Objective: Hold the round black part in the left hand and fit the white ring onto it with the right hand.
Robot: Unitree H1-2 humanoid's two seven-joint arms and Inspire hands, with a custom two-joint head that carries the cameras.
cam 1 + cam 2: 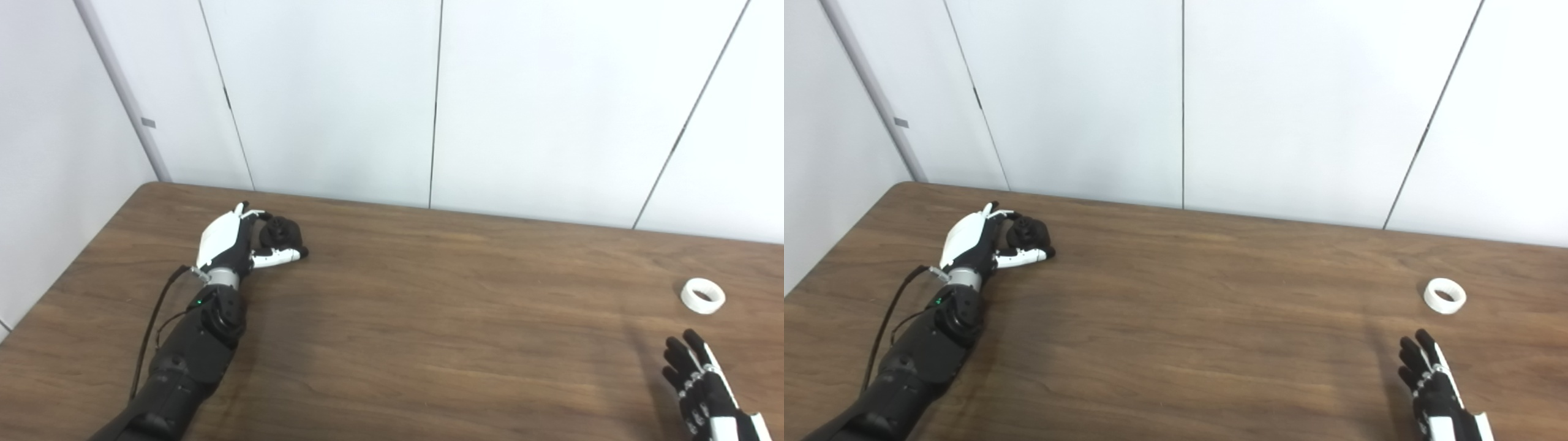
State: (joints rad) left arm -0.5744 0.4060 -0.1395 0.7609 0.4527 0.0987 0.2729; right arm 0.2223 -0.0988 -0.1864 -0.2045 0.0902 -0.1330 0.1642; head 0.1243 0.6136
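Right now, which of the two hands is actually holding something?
The left hand, at the table's far left: its fingers curl around the round black part. The right hand is open, short of the white ring.

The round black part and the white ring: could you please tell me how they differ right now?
The round black part is dark and sits at the far left of the table; the white ring is pale and lies at the far right. The left hand has its fingers curled round the black part, while the ring lies free, beyond the open right hand, untouched. Both are small and round.
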